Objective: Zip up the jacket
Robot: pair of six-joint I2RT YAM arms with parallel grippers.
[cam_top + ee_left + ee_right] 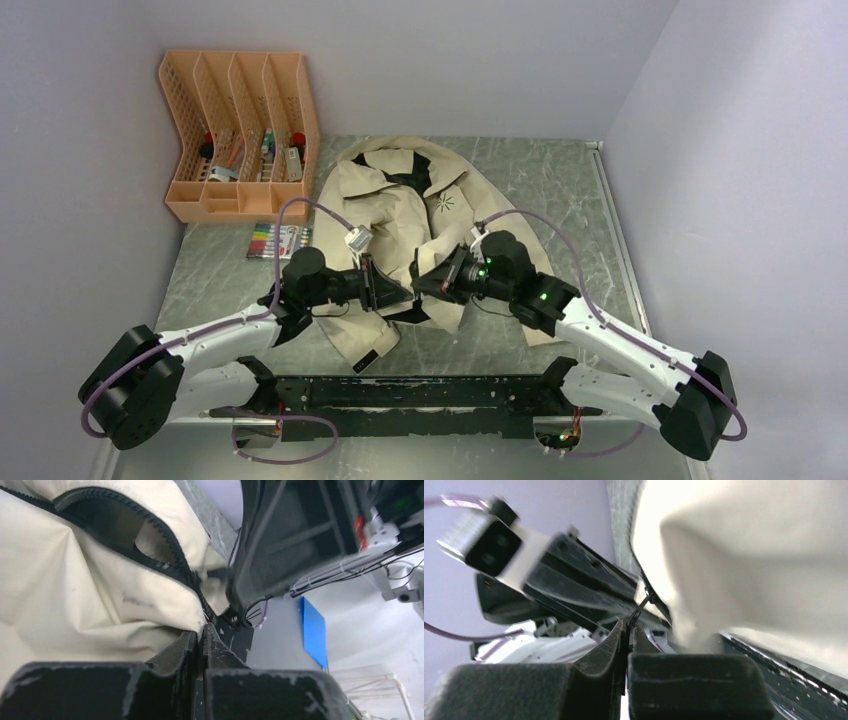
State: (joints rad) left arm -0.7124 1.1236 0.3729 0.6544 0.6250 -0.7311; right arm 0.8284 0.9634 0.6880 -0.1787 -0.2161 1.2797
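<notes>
The beige jacket (392,205) lies front-up in the middle of the table, with its dark starburst logo (441,203) on the chest. Its dark zipper (165,562) gapes open above a closed lower stretch. Both grippers meet at the jacket's lower front. My left gripper (398,294) is shut on the jacket's fabric edge beside the zipper (202,630). My right gripper (421,283) is shut on the thin dark zipper pull (639,611), which runs down between its fingertips (627,630). The right gripper's black body (285,540) fills the left wrist view close by.
An orange file organizer (240,140) with small items stands at the back left. A pack of coloured markers (278,240) lies in front of it. The table's back edge runs behind the jacket. Walls close in at the back and on both sides.
</notes>
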